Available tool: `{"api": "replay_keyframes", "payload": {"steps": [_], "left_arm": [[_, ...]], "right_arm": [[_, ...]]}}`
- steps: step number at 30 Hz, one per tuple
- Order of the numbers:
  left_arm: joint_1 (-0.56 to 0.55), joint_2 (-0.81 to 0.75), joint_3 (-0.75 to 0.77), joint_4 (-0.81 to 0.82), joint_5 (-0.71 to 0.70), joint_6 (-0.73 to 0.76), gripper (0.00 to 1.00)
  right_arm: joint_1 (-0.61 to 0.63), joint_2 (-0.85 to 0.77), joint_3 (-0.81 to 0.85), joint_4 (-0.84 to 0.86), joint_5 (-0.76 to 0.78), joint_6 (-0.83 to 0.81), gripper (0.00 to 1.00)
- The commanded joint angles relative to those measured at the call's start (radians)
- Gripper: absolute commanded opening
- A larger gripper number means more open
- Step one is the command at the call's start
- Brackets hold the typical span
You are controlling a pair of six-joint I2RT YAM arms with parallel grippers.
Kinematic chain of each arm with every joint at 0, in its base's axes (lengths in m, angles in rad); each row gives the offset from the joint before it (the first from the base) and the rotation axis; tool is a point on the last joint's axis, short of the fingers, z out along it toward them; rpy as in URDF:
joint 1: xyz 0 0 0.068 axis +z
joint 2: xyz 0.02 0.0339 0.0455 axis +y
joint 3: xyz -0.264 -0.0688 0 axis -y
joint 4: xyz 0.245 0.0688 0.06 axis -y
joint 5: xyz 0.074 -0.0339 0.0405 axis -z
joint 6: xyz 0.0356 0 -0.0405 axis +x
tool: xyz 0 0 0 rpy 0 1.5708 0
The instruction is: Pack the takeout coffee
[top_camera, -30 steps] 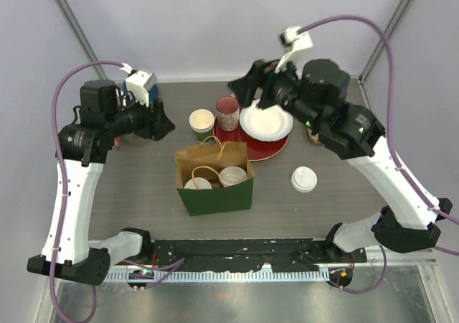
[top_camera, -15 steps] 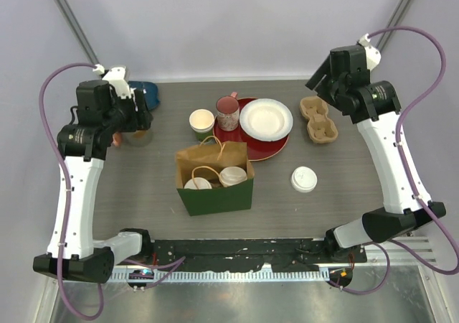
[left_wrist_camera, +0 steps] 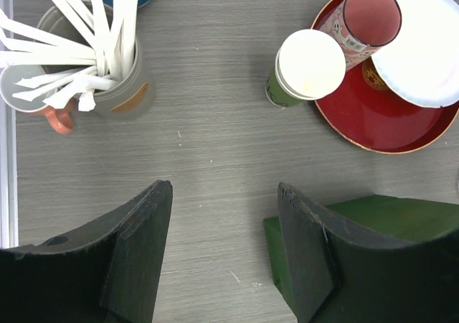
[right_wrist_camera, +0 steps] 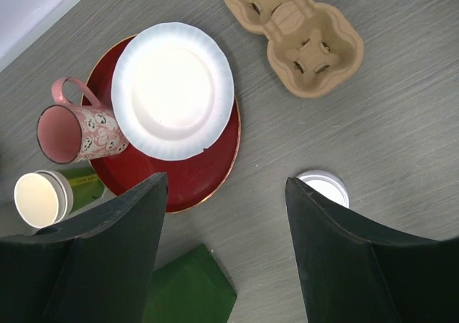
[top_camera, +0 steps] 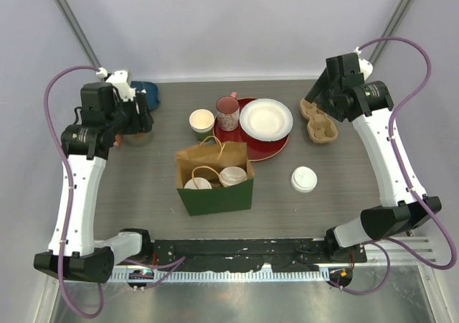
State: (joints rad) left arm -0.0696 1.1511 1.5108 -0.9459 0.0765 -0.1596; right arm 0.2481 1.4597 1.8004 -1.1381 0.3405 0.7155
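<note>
An open green paper cup (top_camera: 201,122) with a cream inside stands left of the red plate; it also shows in the left wrist view (left_wrist_camera: 310,64) and the right wrist view (right_wrist_camera: 41,197). A round white lid (top_camera: 303,179) lies alone on the table, also in the right wrist view (right_wrist_camera: 323,186). The green paper bag (top_camera: 215,194) stands at the middle and holds two lidded cups (top_camera: 232,176). My left gripper (left_wrist_camera: 222,186) is open and empty, high over bare table left of the bag. My right gripper (right_wrist_camera: 226,179) is open and empty, high at the far right.
A red plate (top_camera: 269,149) carries a white paper plate (top_camera: 266,118) and a pink mug (top_camera: 227,111). A cardboard cup carrier (top_camera: 319,120) lies at the far right. A holder of white utensils (left_wrist_camera: 107,57) and a blue object (top_camera: 147,92) stand at the far left.
My right arm has swung from over the red plate back to the far right corner. My left arm has drawn back a little to the left. Nothing on the table has moved.
</note>
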Motion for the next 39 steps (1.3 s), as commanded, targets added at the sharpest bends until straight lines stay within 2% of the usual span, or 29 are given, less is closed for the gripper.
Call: {"api": "replay_keyframes", "payload": {"steps": [1, 14, 20, 28, 32, 33, 36, 39], "left_arm": [[0.007, 0.007, -0.011, 0.052, 0.017, -0.011, 0.64], [0.005, 0.053, 0.0, 0.073, 0.071, -0.023, 0.64], [0.007, 0.055, -0.027, 0.137, 0.072, -0.001, 0.64], [0.042, 0.071, 0.081, 0.073, 0.062, 0.078, 0.63], [0.057, 0.113, 0.066, 0.038, -0.027, 0.196, 0.54], [0.06, 0.133, 0.068, 0.016, -0.03, 0.224, 0.52], [0.065, 0.156, 0.066, 0.022, -0.07, 0.253, 0.53], [0.091, 0.197, 0.072, 0.016, -0.105, 0.25, 0.52]], "right_arm": [[-0.003, -0.022, 0.001, 0.079, -0.053, -0.062, 0.72], [-0.003, -0.013, 0.033, 0.121, -0.135, -0.165, 0.72], [0.017, 0.025, 0.043, 0.167, -0.208, -0.243, 0.66], [0.063, 0.136, 0.223, 0.193, -0.327, -0.433, 0.66], [0.077, 0.062, 0.067, 0.334, -0.325, -0.484, 0.66], [0.079, 0.012, -0.028, 0.432, -0.328, -0.493, 0.66], [0.08, -0.108, -0.192, 0.585, -0.328, -0.54, 0.66], [0.079, -0.156, -0.216, 0.61, -0.328, -0.567, 0.67]]}}
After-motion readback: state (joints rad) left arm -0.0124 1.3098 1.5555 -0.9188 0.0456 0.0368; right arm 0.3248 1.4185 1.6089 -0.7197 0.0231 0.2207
